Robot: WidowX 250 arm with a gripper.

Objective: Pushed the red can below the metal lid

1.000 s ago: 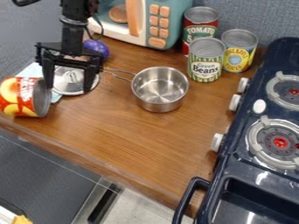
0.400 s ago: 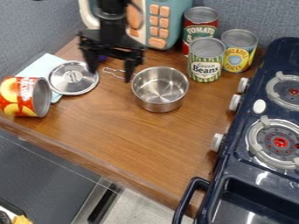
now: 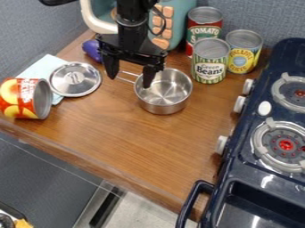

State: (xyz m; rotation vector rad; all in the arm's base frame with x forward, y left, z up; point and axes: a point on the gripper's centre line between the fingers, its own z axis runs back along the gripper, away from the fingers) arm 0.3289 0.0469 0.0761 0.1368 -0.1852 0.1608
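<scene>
The red can [image 3: 17, 99] lies on its side at the left of the bench [image 3: 122, 140], its label showing white lettering and yellow rounds; it is left of and below the metal lid [image 3: 75, 79] in the view; lettered labels also wrap the three upright cans [image 3: 209, 67]; the gripper [image 3: 129, 80] hangs by the pot [image 3: 162, 107], jaws spread wide and holding nothing, well to the right of the red can.

- I see grey walls [image 3: 268, 18] behind my counter [image 3: 137, 147]
- My counter is brown wood
- Below its front edge, I see pale floor [image 3: 140, 213]
</scene>
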